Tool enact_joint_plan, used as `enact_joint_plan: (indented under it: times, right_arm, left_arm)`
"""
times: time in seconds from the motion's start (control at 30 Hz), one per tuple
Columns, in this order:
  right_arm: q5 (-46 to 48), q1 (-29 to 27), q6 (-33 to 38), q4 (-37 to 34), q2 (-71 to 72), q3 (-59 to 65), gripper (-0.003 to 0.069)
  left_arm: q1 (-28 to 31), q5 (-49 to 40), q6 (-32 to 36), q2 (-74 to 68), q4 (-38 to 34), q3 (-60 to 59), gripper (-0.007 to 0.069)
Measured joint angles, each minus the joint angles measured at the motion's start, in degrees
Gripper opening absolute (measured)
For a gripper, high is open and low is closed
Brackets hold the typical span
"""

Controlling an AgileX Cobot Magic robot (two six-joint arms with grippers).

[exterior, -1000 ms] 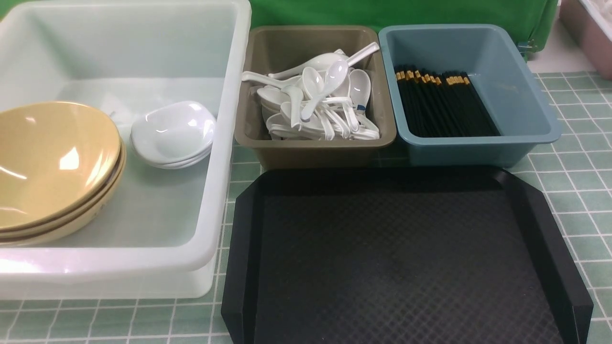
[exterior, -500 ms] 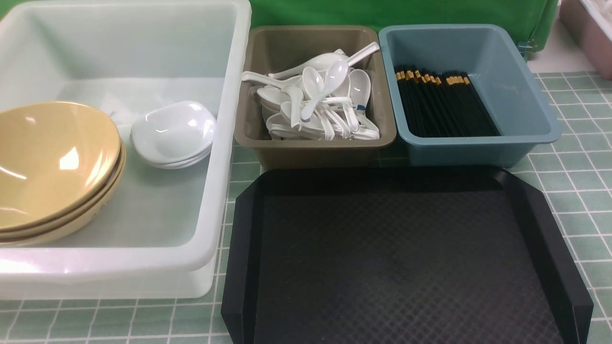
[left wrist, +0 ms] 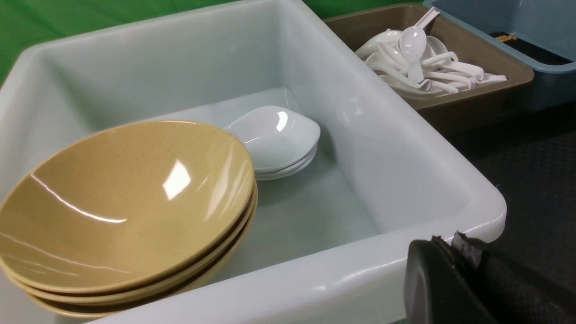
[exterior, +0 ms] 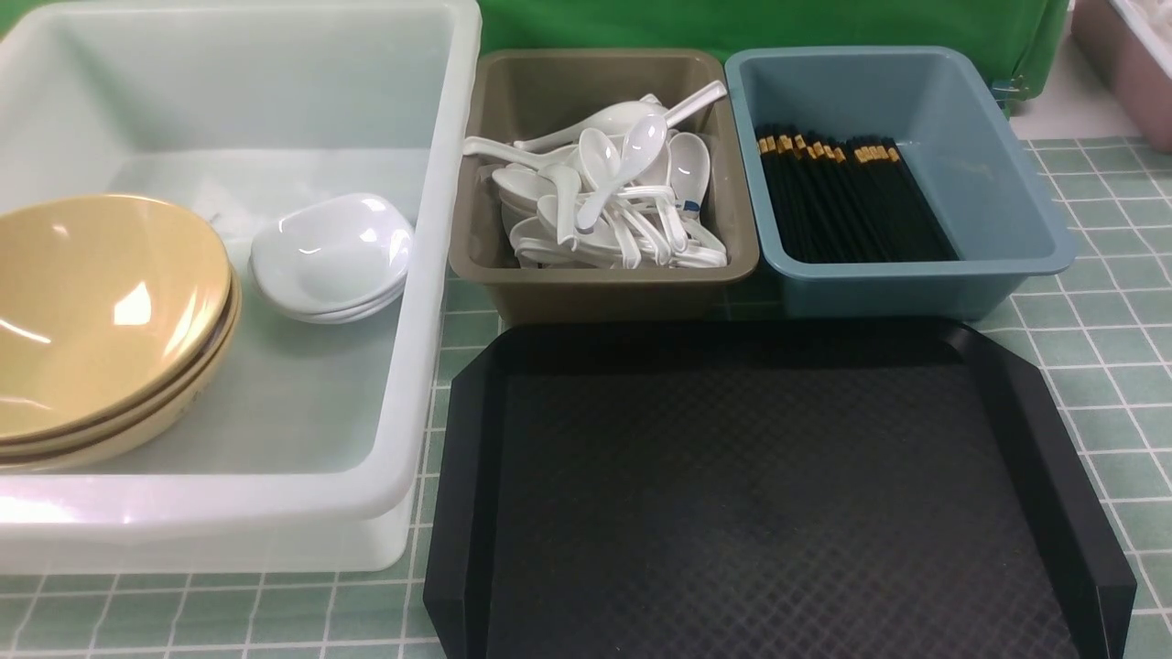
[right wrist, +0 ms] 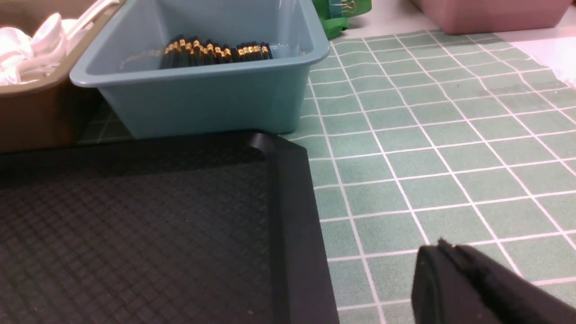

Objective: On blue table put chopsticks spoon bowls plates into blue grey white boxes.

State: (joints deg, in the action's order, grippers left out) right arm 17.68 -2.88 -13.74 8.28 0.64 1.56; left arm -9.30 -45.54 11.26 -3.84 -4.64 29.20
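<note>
Stacked tan bowls and stacked white plates lie in the large white box. A heap of white spoons fills the grey box. Black chopsticks lie in the blue box. Neither arm shows in the front view. My left gripper is shut and empty, just outside the white box's near corner. My right gripper is shut and empty above the blue table, beside the tray.
A black diamond-textured tray with raised sides lies in front of the grey and blue boxes, with nothing on it. A green backdrop stands behind the boxes. A pink bin sits at the far right.
</note>
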Motion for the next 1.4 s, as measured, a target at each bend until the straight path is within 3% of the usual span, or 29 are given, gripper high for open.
enact_joint_plan:
  times: [0.3, 0.5, 0.63, 0.87, 1.4]
  right_arm:
    - [0.00, 0.00, 0.00, 0.00, 0.00, 0.00, 0.0057]
    - [0.00, 0.00, 0.00, 0.00, 0.00, 0.00, 0.0066]
    - [0.00, 0.00, 0.00, 0.00, 0.00, 0.00, 0.0072]
    - [0.00, 0.00, 0.00, 0.00, 0.05, 0.00, 0.0080]
    - [0.00, 0.00, 0.00, 0.00, 0.05, 0.00, 0.0100]
  left_arm:
    - [0.48, 3.35, 0.00, 0.00, -0.44, -5.15, 0.0002]
    - [10.11, 23.46, -0.14, 1.87, -4.67, -19.72, 0.0002]
    - [14.91, 29.85, -2.07, 4.27, -4.80, -26.71, 0.0002]
    - [15.98, 31.12, -8.27, 4.46, 0.27, -30.71, 0.0002]
    - [13.59, 28.09, -8.77, 4.59, 0.70, -30.71, 0.0002]
